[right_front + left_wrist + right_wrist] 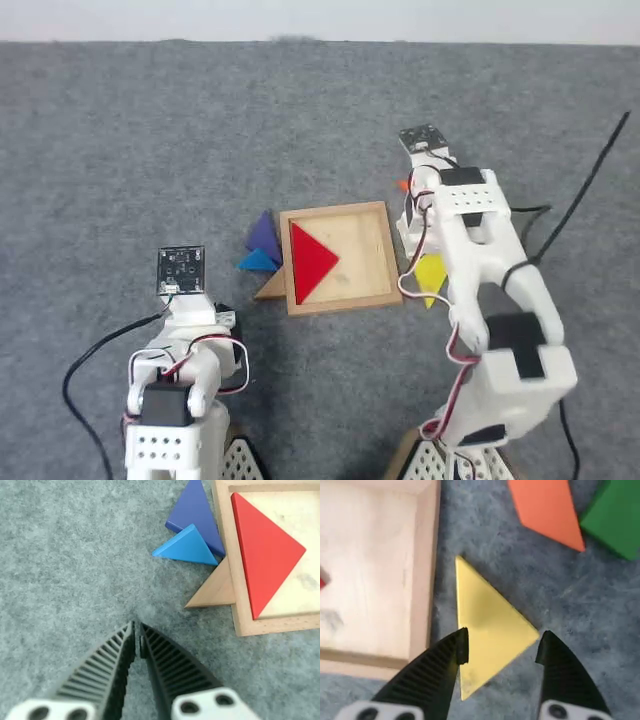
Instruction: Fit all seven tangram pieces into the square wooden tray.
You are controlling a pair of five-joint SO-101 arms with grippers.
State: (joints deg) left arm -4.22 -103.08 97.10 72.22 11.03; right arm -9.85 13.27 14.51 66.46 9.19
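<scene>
Right wrist view: right gripper (502, 647) apart astride yellow triangle (487, 630) beside tray wall (427, 580); left gripper (137, 630) together.

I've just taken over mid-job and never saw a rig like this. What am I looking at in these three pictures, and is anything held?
You see two small robot arms at a grey table. One picture looks down from a fixed camera. The other two come from a camera on each arm's wrist, looking past its claw. The wooden tray has the red triangle in it. On one side of it lie a dark blue triangle, a light blue triangle and a tan triangle. On the other side lie a yellow triangle, an orange piece and a green piece. The left claw is shut over bare table. The right claw is open astride the yellow triangle. Nothing is held.
</scene>
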